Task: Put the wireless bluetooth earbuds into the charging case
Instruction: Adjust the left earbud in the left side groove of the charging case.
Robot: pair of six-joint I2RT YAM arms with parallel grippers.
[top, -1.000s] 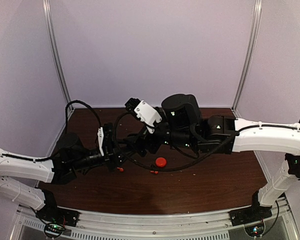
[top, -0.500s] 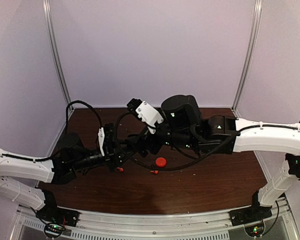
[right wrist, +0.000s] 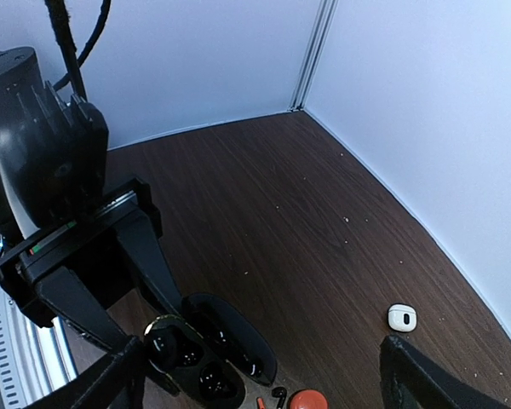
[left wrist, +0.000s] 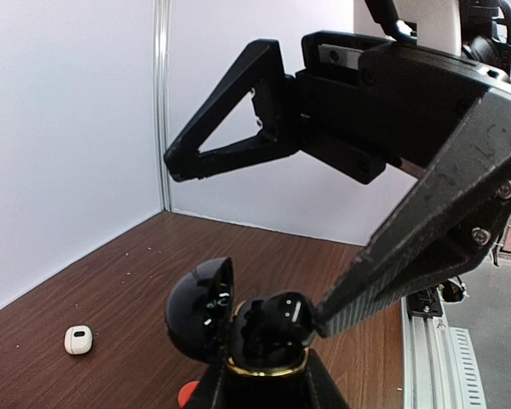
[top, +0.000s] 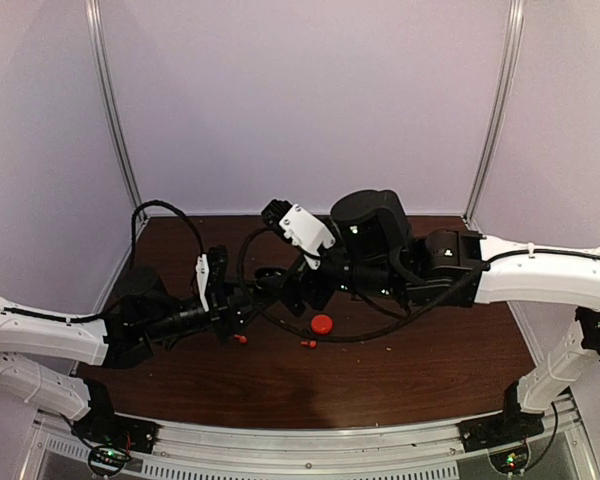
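Though the overhead view misses it, both wrist views show a white case point(left wrist: 78, 340) by the wall point(left wrist: 68, 170); left gripper point(left wrist: 265, 379) fingers clamp the open black charging case point(left wrist: 268, 328); right gripper point(left wrist: 245, 243) fingers stand wide apart; a red earbud point(top: 307, 344) lies on the table point(top: 430, 370), its axis too small to tell.

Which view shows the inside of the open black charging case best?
Right wrist: it looks down into the open black charging case, showing both wells and the lid. Left wrist shows it close but side-on. In top external it is barely distinguishable.
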